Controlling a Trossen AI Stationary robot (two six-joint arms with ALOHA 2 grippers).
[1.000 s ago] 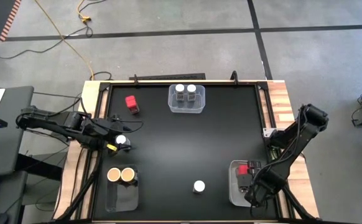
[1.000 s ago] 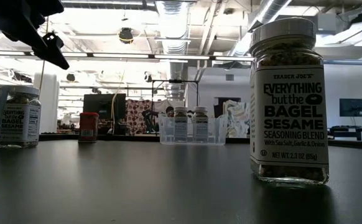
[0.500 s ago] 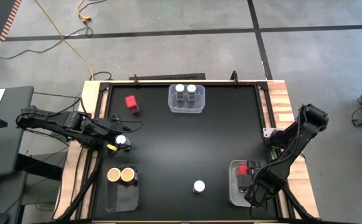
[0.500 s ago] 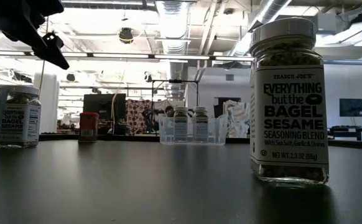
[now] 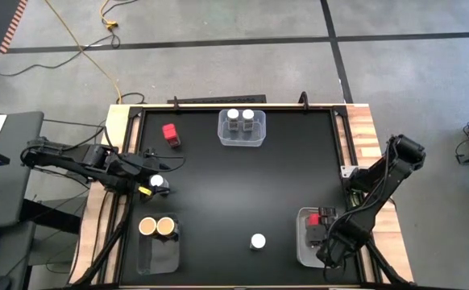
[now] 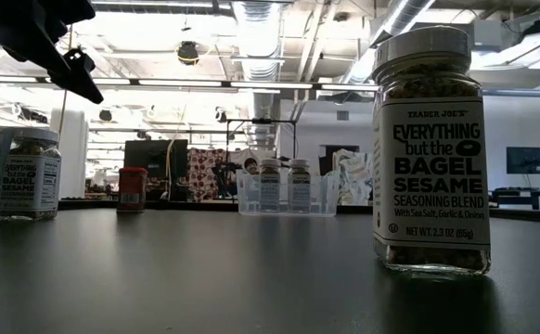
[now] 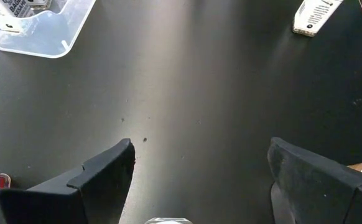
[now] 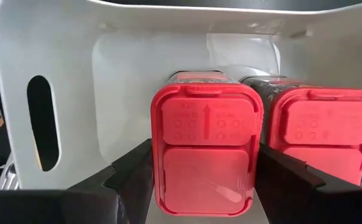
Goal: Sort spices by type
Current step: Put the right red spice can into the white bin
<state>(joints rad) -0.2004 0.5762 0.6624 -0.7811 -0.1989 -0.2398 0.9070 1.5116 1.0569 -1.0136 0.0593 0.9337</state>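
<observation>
- My right gripper (image 8: 203, 180): fingers spread either side of a red spice box (image 8: 206, 149) in the white bin (image 8: 56, 56), gripping nothing I can confirm.
- My left gripper (image 7: 193, 180): spread above a white-lidded jar (image 5: 157, 182), directly beneath; left arm nearest.
- Farther: loose red box (image 5: 170, 133).

- The left arm reaches in from the tabletop's left edge, stretched nearly level toward the right.
- The left pincer (image 5: 155, 182) sits over the tabletop's left-middle area, fingers (image 7: 100, 177) spread wide apart.
- The right arm folds at its elbow by the right edge and slants down toward the near right corner.
- The right pincer (image 5: 325, 234) points downward there, its fingers (image 8: 131, 171) parted, one on each side of a red-lidded container.
</observation>
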